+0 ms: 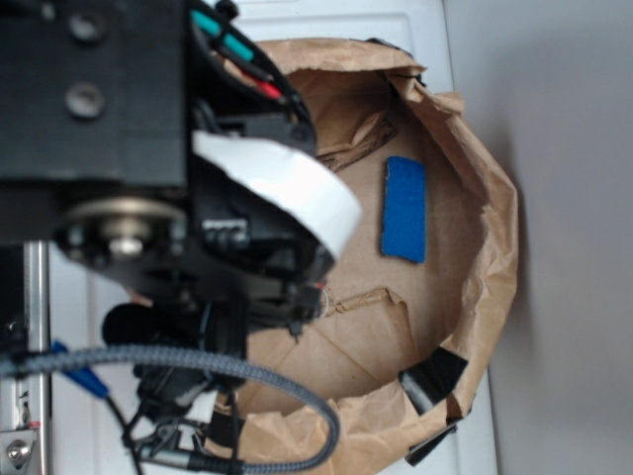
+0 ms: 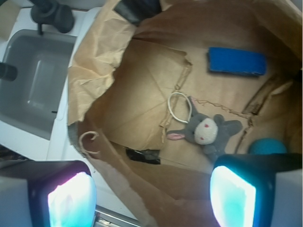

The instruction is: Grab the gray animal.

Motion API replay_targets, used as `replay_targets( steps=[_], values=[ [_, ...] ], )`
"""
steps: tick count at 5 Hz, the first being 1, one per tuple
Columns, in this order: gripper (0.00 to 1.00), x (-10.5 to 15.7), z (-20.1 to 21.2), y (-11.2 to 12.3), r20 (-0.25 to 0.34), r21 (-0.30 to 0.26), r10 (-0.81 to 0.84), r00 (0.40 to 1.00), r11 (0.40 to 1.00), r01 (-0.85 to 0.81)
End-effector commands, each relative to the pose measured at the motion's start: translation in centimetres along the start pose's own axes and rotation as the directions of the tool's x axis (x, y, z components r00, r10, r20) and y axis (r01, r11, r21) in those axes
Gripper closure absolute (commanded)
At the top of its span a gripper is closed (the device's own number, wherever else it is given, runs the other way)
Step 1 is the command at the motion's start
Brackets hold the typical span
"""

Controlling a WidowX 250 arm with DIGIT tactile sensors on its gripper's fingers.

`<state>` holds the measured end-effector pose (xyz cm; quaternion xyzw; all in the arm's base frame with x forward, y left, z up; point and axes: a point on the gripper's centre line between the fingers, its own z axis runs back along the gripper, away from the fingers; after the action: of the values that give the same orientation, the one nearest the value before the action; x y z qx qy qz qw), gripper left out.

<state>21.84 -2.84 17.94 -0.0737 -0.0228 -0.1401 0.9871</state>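
- The gray animal (image 2: 207, 131), a small flat gray plush toy with a cream face, red eyes and pink-lined ears, lies on the floor of the crumpled brown paper bag (image 2: 94, 75). In my wrist view it sits right of centre.
- A white cord loop (image 2: 179, 107) runs from its head and lies flat on the paper just to the left and farther off.
- My gripper (image 2: 151, 196) is spread wide. The two glowing pads (image 2: 71, 201) stand well apart at the near edge of the wrist view, with nothing between them.
- The toy is not between the pads. It lies beyond them and closer to the right pad than the left, so I judge that I am above the bag opening and not yet down at the toy.
- A flat blue rectangular block (image 2: 236, 61) lies at the far right of the bag floor, well apart from the toy. A teal ball (image 2: 265, 145) peeks out just right of the toy, partly hidden by my right pad.
- In the exterior view my arm (image 1: 148, 198) covers the left of the bag and hides the toy. Only the blue block shows there.
- Nothing of the grab is done. By my judgement I have to shift toward the right, go down into the bag, and close on the plush body while staying clear of the ball.
- The bag stands on a white desk (image 2: 61, 142), beside a gray sink (image 2: 35, 80) to the left.
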Motion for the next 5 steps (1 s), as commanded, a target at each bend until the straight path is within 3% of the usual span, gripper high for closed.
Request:
replay_targets(
  steps=[1, 4, 5],
  values=[
    [0.0, 0.3, 0.7, -0.5, 0.07, 0.078, -0.019, 0.997, 0.997, 0.013],
    [0.0, 0.3, 0.7, -0.5, 0.07, 0.078, -0.019, 0.997, 0.997, 0.013],
    [0.0, 1.4, -1.7, 1.8, 0.038, 0.094, -0.141, 0.989, 0.986, 0.137]
  ],
)
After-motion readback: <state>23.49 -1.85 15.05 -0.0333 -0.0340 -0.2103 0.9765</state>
